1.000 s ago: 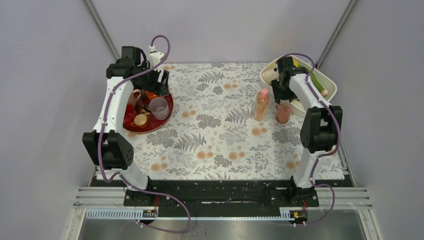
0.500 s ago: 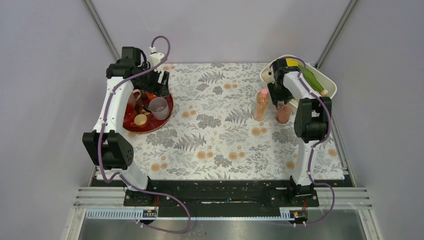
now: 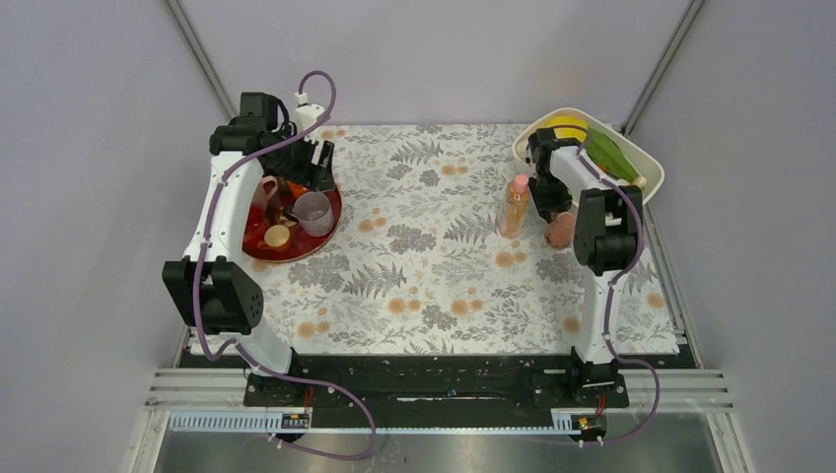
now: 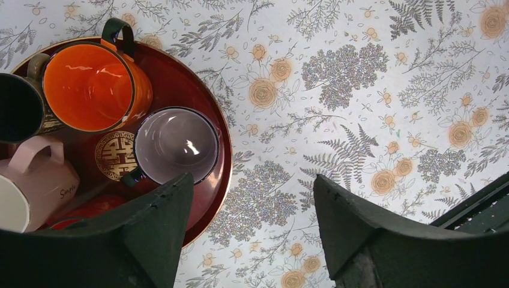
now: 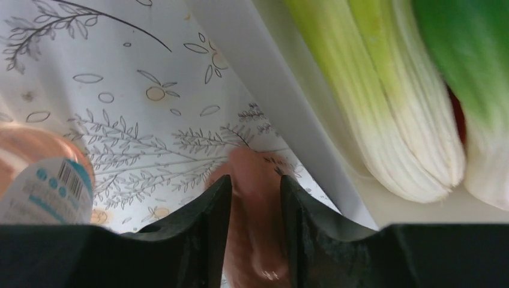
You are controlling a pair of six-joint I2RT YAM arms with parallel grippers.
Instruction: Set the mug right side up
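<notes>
The pink mug (image 3: 560, 231) is on the floral cloth at the right, beside a bottle, and leans over on a tilt. My right gripper (image 3: 548, 202) is shut on it. In the right wrist view the mug (image 5: 252, 162) fills the gap between the two fingers of the gripper (image 5: 255, 183), blurred, with dark lettering near its far edge. Its handle shows, but its opening is hidden. My left gripper (image 3: 313, 163) is open and empty above the right rim of the red tray (image 4: 198, 90). It also shows in the left wrist view (image 4: 252, 180).
An orange-pink bottle (image 3: 515, 205) stands just left of the mug. A white bin (image 3: 646, 163) with leeks (image 5: 372, 90) lies close behind. The tray holds an orange mug (image 4: 90, 84), a mauve mug (image 4: 177, 144), a dark mug (image 4: 18, 108) and another pale pink mug (image 4: 42, 180).
My right arm has folded in and its wrist has turned, tipping the pink mug from standing to a tilt. The left arm and tray have not moved.
</notes>
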